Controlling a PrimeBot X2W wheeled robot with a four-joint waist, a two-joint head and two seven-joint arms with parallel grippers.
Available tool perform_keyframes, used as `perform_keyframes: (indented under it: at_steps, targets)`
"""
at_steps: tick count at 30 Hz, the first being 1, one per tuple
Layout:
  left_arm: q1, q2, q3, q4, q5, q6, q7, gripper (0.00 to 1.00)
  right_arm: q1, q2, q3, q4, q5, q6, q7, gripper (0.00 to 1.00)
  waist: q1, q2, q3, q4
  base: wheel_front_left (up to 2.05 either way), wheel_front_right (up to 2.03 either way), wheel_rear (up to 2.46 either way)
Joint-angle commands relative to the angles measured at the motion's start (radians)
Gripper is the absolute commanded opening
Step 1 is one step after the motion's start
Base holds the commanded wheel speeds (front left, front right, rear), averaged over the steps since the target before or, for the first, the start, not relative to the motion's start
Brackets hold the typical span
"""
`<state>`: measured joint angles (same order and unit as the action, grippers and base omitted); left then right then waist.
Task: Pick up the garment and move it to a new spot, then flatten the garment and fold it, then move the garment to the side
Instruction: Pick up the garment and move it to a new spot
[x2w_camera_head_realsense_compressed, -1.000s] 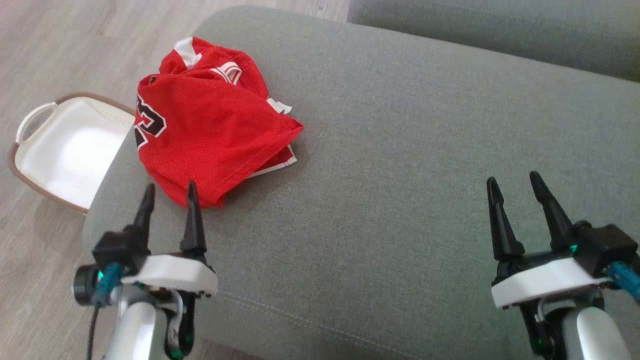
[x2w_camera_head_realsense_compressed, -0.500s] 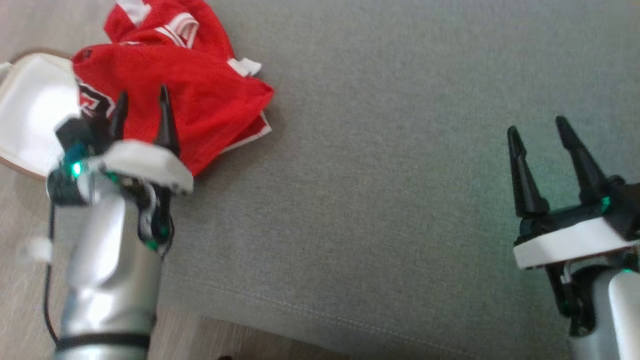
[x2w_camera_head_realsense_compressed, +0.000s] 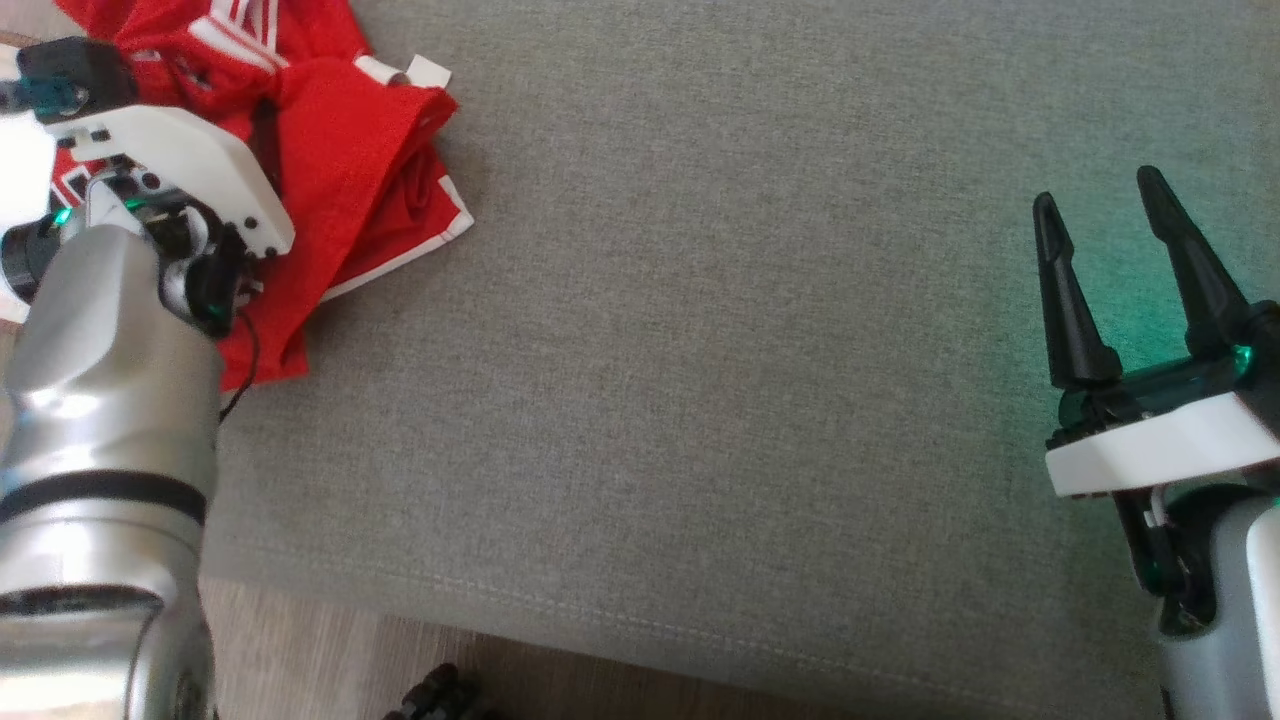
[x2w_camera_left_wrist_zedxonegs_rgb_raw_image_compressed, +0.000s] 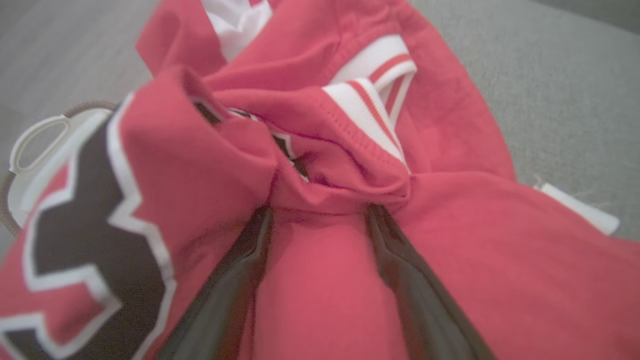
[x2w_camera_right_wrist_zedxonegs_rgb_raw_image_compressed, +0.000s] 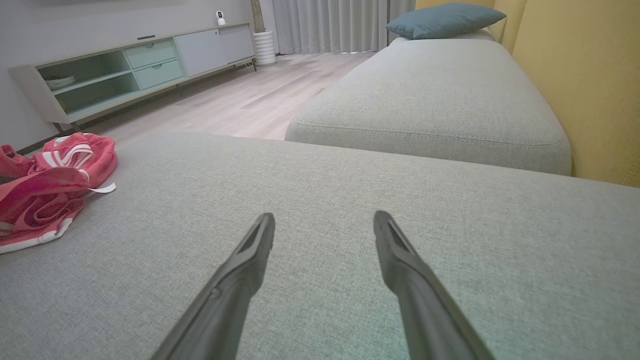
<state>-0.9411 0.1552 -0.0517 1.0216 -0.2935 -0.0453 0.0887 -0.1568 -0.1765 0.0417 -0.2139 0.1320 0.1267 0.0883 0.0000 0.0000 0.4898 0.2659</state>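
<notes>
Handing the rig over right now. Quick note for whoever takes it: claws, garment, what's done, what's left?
Left claw: open, fingers pushed into the red garment with a fold between them, not pinched.
Right claw: open, empty, over bare sofa cushion, well apart from the garment.
Garment: crumpled heap at the cushion's left end.
Done: left claw is placed at the garment, nothing more.
Left: close and lift, move to a new spot, flatten, fold, move aside.
</notes>
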Motion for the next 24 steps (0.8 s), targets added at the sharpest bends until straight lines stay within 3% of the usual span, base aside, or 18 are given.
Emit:
perform_keyframes:
  at_steps: [1,3,5,6,11,12,18,24]
  targets:
    - [-0.020,0.064,0.014,0.021,-0.006,-0.005,0.051,1.00,-0.009,-0.013,0.026,-0.039,0.006,0.004,-0.001,1.00,0.0000,0.0000,0.002,-0.005,0.00,0.00,0.00]
    - [-0.038,0.069,0.010,0.067,-0.013,-0.016,0.108,1.00,-0.009,-0.013,0.026,-0.037,0.008,0.004,-0.002,1.00,0.0000,0.0000,0.001,-0.008,0.00,0.00,0.00]
    - [-0.050,0.072,0.006,0.102,-0.021,-0.030,0.153,0.43,-0.008,-0.012,0.024,-0.037,0.009,0.004,-0.002,1.00,0.0000,0.0000,-0.002,-0.009,0.00,0.00,0.00]
    - [-0.054,0.074,0.004,0.110,-0.023,-0.032,0.158,0.02,-0.007,-0.011,0.022,-0.036,0.009,0.004,-0.003,1.00,0.0000,0.0000,-0.004,-0.009,0.00,0.00,0.00]
    - [-0.059,0.089,-0.010,0.099,-0.013,-0.037,0.064,0.00,-0.002,0.000,0.017,-0.030,0.009,0.004,-0.008,1.00,0.0000,0.0000,-0.025,-0.007,0.00,0.00,0.00]
    - [-0.058,0.094,-0.010,0.080,-0.008,-0.025,-0.008,0.00,0.003,0.006,0.014,-0.027,0.009,0.004,-0.011,1.00,0.0000,0.0000,-0.042,-0.004,0.00,0.00,0.00]
    - [-0.028,0.095,-0.004,0.005,-0.004,0.008,-0.187,0.00,0.023,0.032,-0.001,-0.016,0.009,0.004,-0.028,1.00,0.0000,0.0000,-0.114,0.006,0.00,0.00,0.00]
    - [0.057,0.093,0.000,-0.118,-0.004,0.038,-0.288,0.00,0.048,0.067,-0.007,0.006,0.012,0.004,-0.050,1.00,0.0000,0.0000,-0.205,0.000,0.00,0.00,0.00]
